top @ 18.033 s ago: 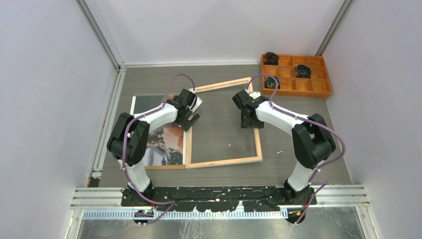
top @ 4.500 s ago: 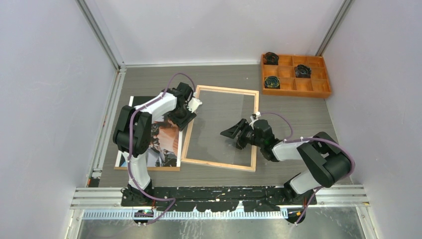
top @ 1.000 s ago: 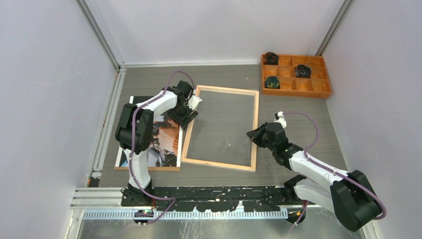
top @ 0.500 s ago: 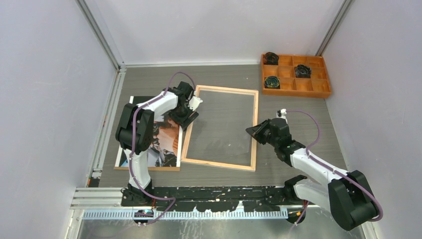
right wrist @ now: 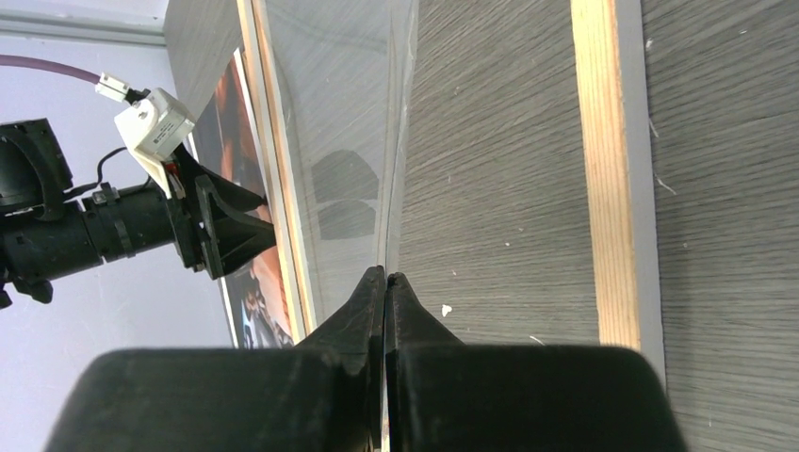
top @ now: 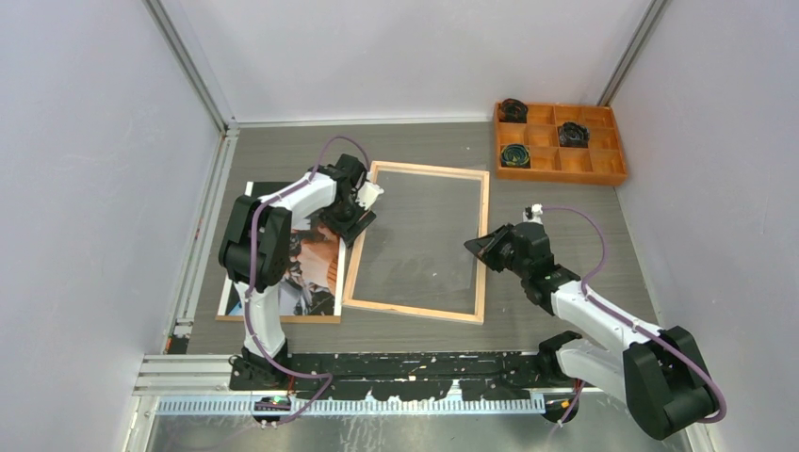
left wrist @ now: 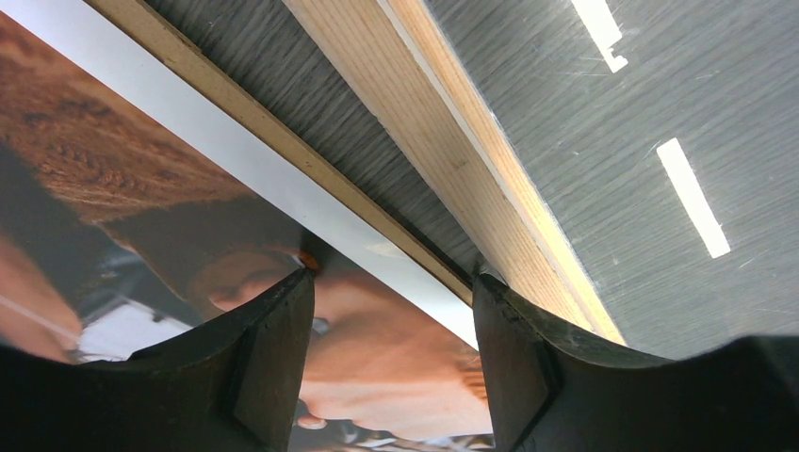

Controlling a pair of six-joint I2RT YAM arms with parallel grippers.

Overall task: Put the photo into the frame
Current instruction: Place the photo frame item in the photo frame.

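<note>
The frame [top: 415, 312] lies flat mid-table, light wood side up. Left of it the photo [top: 316, 273] rests picture side up on a brown backing board [top: 278, 318]. My left gripper [top: 350, 218] is open, low over the photo's right edge, beside the frame's left rail; in the left wrist view its jaws [left wrist: 391, 278] straddle the photo [left wrist: 113, 188] next to the rail [left wrist: 443, 141]. My right gripper [top: 474, 247] is shut on the right edge of a clear sheet [right wrist: 349, 113], which slants over the frame's opening. The right wrist view shows the fingertips [right wrist: 386, 275] pinched together on it.
An orange compartment tray [top: 559, 143] with dark coiled items stands at the back right. White walls and metal rails close in the table on three sides. The backing board's brown edge [left wrist: 283, 155] runs close to the frame's left rail.
My right gripper has shut and risen slightly beside the frame's right rail with the clear sheet. The left gripper has stayed where it was.
</note>
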